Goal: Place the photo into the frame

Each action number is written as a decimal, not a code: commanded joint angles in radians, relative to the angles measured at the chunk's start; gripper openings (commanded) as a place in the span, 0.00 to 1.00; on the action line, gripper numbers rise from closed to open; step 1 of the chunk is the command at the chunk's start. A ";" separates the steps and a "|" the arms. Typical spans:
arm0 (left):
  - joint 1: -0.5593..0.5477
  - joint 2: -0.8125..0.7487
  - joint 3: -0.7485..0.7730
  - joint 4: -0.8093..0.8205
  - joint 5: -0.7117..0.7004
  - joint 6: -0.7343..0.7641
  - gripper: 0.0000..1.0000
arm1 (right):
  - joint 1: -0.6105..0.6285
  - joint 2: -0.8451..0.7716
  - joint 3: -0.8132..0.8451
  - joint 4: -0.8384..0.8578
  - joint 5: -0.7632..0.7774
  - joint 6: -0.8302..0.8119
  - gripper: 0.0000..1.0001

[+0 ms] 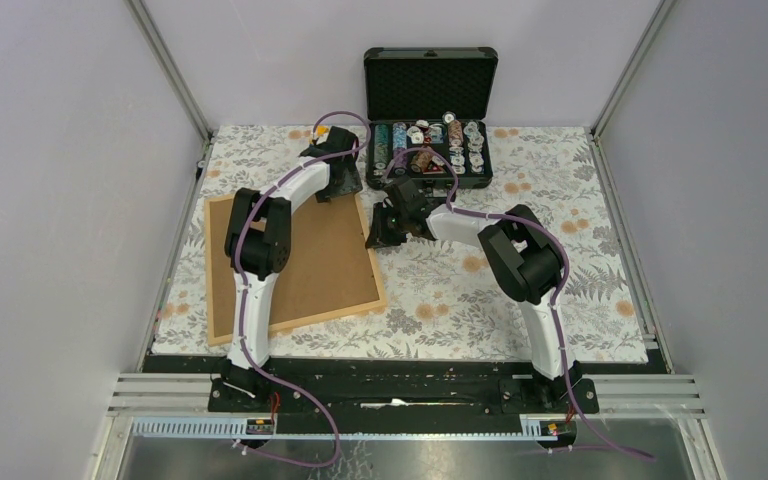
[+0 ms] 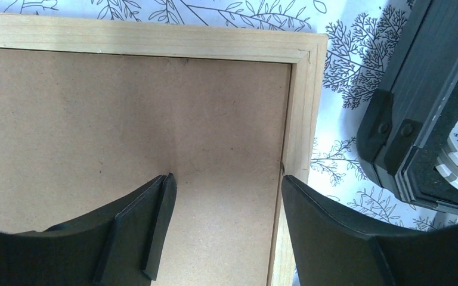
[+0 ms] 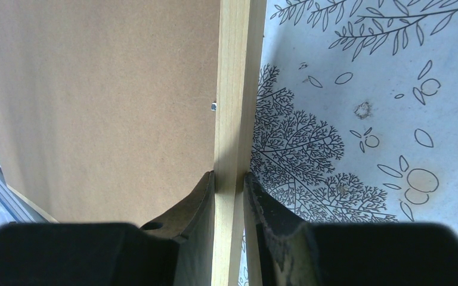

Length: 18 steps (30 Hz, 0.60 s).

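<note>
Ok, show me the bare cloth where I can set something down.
Widest: the cloth right of the frame, from the case to the near edge, though the right arm hangs over part. Also beside the case's right end. Crowded: between frame and case, around the left gripper and right gripper.

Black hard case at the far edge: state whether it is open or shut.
Open: the black hard case has its lid raised, exposing foam lining and round chips inside.
</note>
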<state>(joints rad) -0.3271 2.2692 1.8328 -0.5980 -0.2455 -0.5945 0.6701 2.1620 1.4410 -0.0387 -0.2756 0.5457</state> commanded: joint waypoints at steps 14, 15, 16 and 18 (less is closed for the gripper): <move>-0.003 0.111 0.096 -0.090 -0.073 0.026 0.72 | -0.004 0.034 -0.048 -0.086 0.049 -0.050 0.02; -0.004 0.108 0.092 -0.091 -0.077 0.026 0.72 | -0.004 0.033 -0.049 -0.086 0.049 -0.049 0.02; -0.004 0.103 0.086 -0.091 -0.080 0.025 0.72 | -0.004 0.033 -0.050 -0.086 0.048 -0.050 0.02; -0.004 0.090 0.065 -0.090 -0.081 0.027 0.72 | -0.004 0.032 -0.051 -0.086 0.047 -0.049 0.02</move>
<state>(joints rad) -0.3321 2.3280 1.9293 -0.6346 -0.2733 -0.5873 0.6701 2.1605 1.4364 -0.0319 -0.2768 0.5434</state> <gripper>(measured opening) 0.723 0.263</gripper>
